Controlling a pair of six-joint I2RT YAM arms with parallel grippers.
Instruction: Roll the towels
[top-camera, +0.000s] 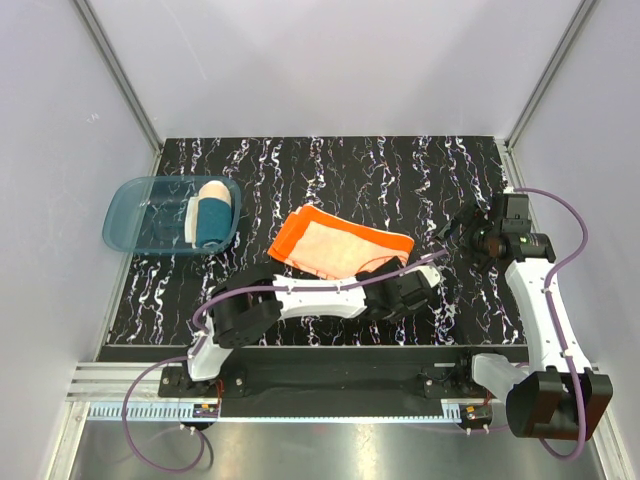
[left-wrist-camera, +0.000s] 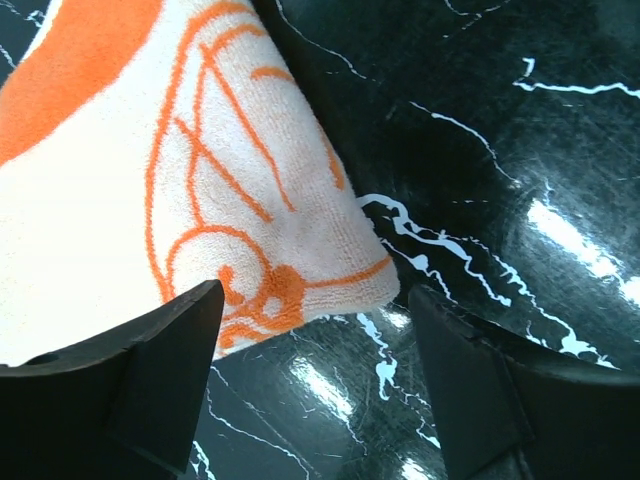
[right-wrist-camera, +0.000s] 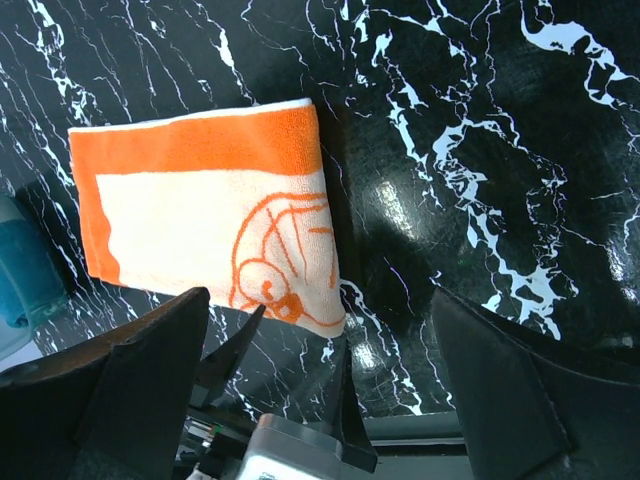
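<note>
Left gripper (left-wrist-camera: 318, 340), jaws apart, straddles a corner of the orange towel (left-wrist-camera: 130, 200), which lies flat on the table (top-camera: 400, 170). The cloth looks soft, light and limp, best pinched at this corner. The teal towel (top-camera: 212, 222) sits rolled in the tray (top-camera: 125, 228). Right gripper (right-wrist-camera: 315, 320) hovers above, jaws wide.

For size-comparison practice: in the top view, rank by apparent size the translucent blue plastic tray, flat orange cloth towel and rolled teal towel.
Largest, too alike to rank: translucent blue plastic tray and flat orange cloth towel.
Smallest: rolled teal towel, inside the tray.
</note>
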